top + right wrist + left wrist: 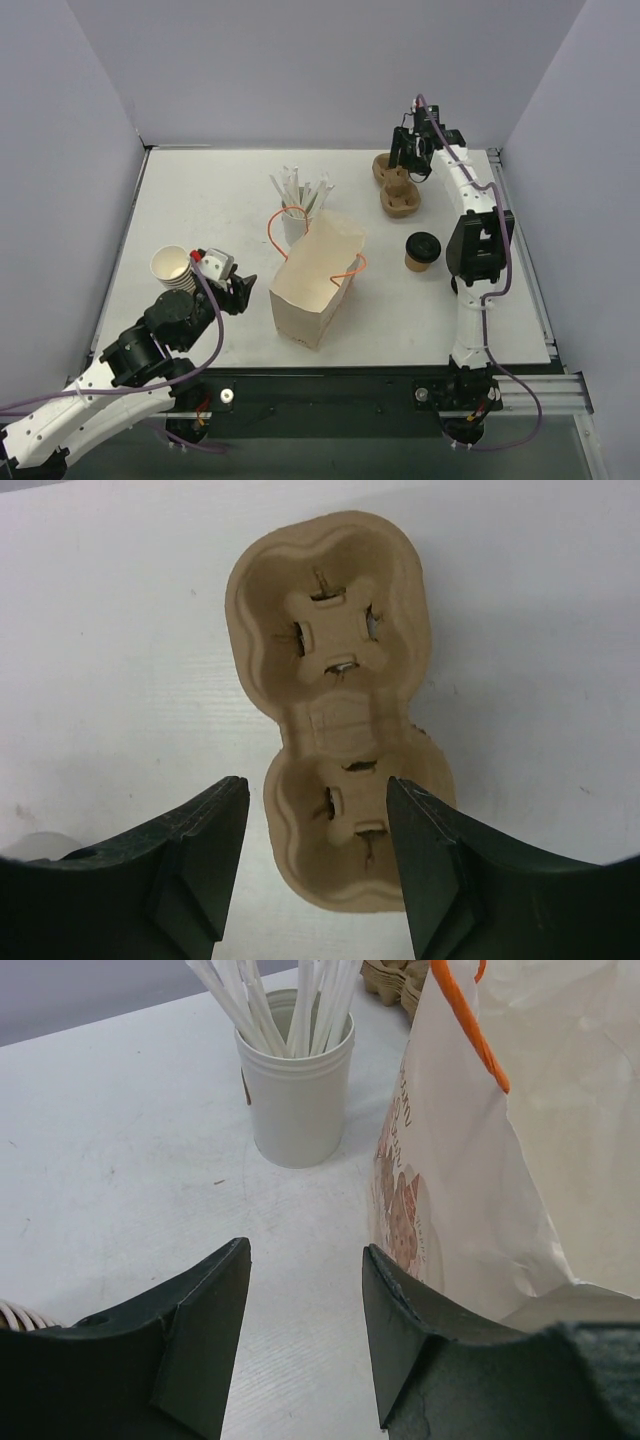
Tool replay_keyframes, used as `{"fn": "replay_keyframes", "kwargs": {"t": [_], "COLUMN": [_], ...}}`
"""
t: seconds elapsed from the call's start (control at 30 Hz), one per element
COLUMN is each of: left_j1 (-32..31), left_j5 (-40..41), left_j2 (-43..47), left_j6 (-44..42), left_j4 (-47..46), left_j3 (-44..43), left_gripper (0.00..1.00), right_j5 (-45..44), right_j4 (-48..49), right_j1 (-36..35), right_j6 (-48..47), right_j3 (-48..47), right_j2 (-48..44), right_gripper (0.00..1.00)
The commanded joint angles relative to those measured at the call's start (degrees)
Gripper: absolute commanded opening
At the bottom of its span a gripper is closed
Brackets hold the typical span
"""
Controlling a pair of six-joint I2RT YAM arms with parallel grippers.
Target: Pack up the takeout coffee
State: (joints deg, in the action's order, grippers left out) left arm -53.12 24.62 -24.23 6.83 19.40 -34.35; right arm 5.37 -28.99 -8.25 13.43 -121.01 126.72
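at the far right corner our right gripper (318, 798) hangs open over the cup carrier (340, 680); we'd next lower and clamp.

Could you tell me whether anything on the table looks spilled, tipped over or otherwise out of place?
Nothing stands out. The takeout coffee stands upright with its lid on, the paper bag stands open, if at a slant, and the straw cup is upright. No spill shows.
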Motion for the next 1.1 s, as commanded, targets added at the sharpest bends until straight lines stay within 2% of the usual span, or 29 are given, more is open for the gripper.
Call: {"fn": "replay_keyframes", "kwargs": {"t": [0.0,0.33,0.47,1.07], "left_j1": [0.5,3.0,4.4,5.3], "left_j5": [1.0,-2.5,-4.8,-5.3], "left_j2": [0.8,0.0,1.2,1.8], "left_j6": [0.8,1.2,1.5,2.7], "left_j4": [-3.8,-4.5,-5.3,-5.5], "left_j3": [0.4,0.4,1.1,1.2], "left_gripper": [0.58,0.58,0.58,0.58], "right_j5": [1.2,-0.6,-0.8,-1.7], "right_j4": [0.9,4.3,5.1,5.4], "right_j1": [0.8,0.8,0.8,0.8], "right_j6": [-0.2,-1.4,-1.9,-1.0], "right_j3": [-6.9,-5.9,-4.9,-3.6], "right_j2": [4.2,8.2,8.8,11.0], "right_gripper": [0.57,0.57,0.53,0.51]}}
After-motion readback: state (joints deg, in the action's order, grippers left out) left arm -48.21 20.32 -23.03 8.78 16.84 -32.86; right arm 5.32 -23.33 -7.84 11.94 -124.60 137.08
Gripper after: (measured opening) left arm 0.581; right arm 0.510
